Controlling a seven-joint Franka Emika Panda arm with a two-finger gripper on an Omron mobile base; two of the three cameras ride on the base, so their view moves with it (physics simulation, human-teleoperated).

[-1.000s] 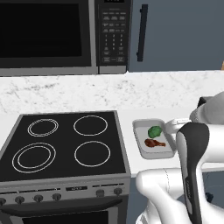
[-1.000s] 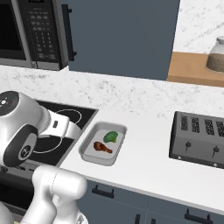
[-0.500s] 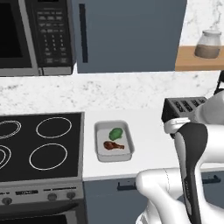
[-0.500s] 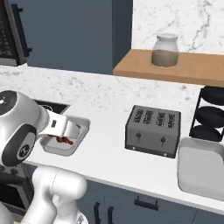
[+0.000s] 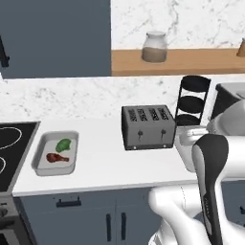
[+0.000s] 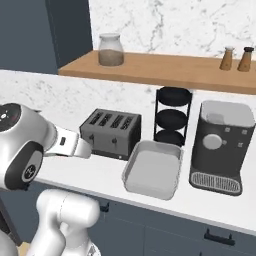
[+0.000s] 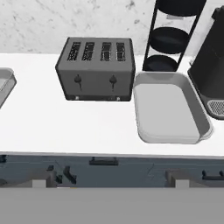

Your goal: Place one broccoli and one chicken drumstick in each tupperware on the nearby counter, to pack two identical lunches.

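Note:
One tupperware [image 5: 53,153] lies on the white counter [image 5: 105,165] at the left, beside the stovetop. It holds a green broccoli [image 5: 62,144] and a reddish-brown chicken drumstick [image 5: 56,158]. A second tupperware [image 6: 152,167] sits between the toaster and the coffee machine with nothing in it. In the hand view this tupperware [image 7: 168,107] lies to the right and the rim of the first tupperware [image 7: 5,85] shows at the left edge. My gripper [image 7: 109,181] is open, its tips wide apart with nothing between them, hanging in front of the counter's edge.
A grey slotted toaster [image 5: 147,127] stands mid-counter. Behind the second tupperware rises a black tiered rack [image 6: 172,115], and a dark coffee machine [image 6: 220,145] stands to its right. A wooden shelf [image 6: 160,67] carries a jar and shakers. The stovetop [image 5: 10,148] is at the left edge.
The whole picture has shifted: the base has driven right along the counter. The stove and microwave slid out to the left; toaster, second tupperware and coffee machine came into view. The gripper stays open.

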